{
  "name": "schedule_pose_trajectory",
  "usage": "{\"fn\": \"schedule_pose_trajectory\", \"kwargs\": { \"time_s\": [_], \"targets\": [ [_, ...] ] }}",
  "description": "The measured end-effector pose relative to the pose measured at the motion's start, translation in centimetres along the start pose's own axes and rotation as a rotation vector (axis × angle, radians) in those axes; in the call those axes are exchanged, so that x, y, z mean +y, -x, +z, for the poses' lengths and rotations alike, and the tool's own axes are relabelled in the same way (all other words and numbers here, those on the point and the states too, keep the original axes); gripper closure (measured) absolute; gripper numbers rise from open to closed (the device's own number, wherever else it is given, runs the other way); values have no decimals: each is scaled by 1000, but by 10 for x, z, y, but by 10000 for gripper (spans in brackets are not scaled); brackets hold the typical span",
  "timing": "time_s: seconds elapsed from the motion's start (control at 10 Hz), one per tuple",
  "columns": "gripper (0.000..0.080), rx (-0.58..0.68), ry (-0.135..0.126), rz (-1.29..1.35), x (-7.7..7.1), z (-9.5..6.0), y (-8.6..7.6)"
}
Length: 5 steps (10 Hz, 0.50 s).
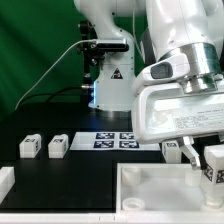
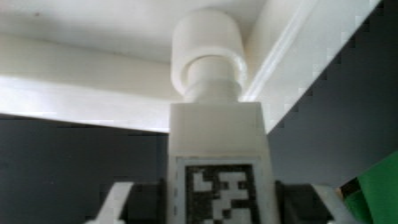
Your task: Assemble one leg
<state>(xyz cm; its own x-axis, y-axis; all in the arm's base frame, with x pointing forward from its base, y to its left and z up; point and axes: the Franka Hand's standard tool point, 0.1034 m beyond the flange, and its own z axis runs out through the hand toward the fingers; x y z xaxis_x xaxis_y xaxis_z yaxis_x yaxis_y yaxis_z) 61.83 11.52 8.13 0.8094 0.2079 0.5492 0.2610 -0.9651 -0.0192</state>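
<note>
My gripper (image 1: 203, 158) is shut on a leg (image 1: 213, 166), a white block with a marker tag on its face. It holds the leg over the right side of the large white square piece with a raised rim (image 1: 150, 176), at the exterior view's lower right. In the wrist view the leg (image 2: 219, 140) runs away from the gripper (image 2: 219, 205), its round peg end (image 2: 212, 45) pointing at the white piece (image 2: 71, 90). Dark pads (image 2: 150, 205) press both of its sides. Whether the peg touches the piece cannot be told.
Two more legs (image 1: 30, 145) (image 1: 57, 146) lie on the black table at the exterior view's left. The marker board (image 1: 115, 139) lies mid-table. Another leg (image 1: 172, 149) sits just behind the gripper. A white part (image 1: 5, 181) lies at the left edge. The robot base (image 1: 108, 85) stands behind.
</note>
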Motion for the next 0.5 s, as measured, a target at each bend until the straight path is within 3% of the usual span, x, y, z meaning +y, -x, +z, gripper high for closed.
{"fn": "schedule_pose_trajectory", "kwargs": {
  "time_s": [0.5],
  "targets": [
    [508, 26, 9, 7, 0, 10, 11]
  ]
}}
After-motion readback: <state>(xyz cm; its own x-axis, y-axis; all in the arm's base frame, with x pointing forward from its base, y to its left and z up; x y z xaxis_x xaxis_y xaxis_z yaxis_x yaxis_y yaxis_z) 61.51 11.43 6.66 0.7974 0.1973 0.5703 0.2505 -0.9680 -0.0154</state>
